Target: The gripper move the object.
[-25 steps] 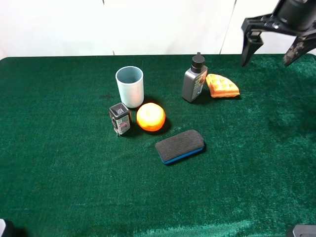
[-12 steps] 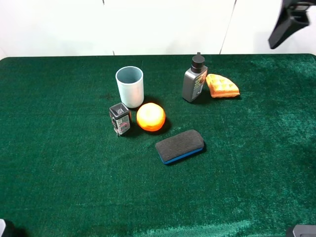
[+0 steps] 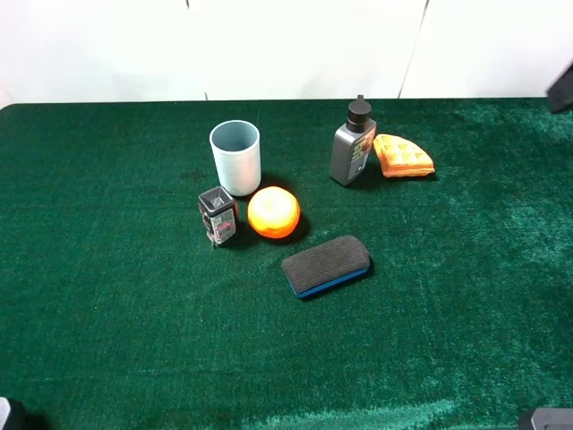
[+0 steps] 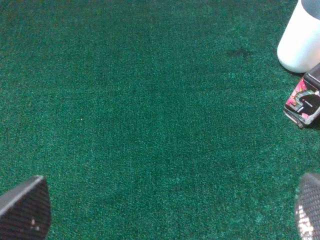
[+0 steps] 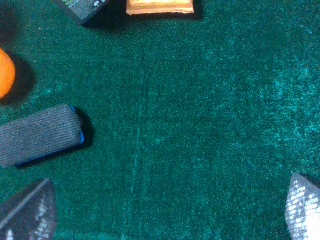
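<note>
The orange-yellow waffle wedge lies on the green cloth at the back right, just right of a grey bottle. Its edge shows in the right wrist view. My right gripper is open and empty, its fingertips wide apart, high above the cloth and away from the wedge. Only a dark sliver of it shows at the right edge of the exterior view. My left gripper is open and empty over bare cloth at the left.
A pale blue cup, a small patterned box, an orange ball and a grey-blue board eraser stand mid-table. The cup and box show in the left wrist view.
My right gripper has risen and moved right, almost out of the exterior view. The wedge and the other objects have not moved.
</note>
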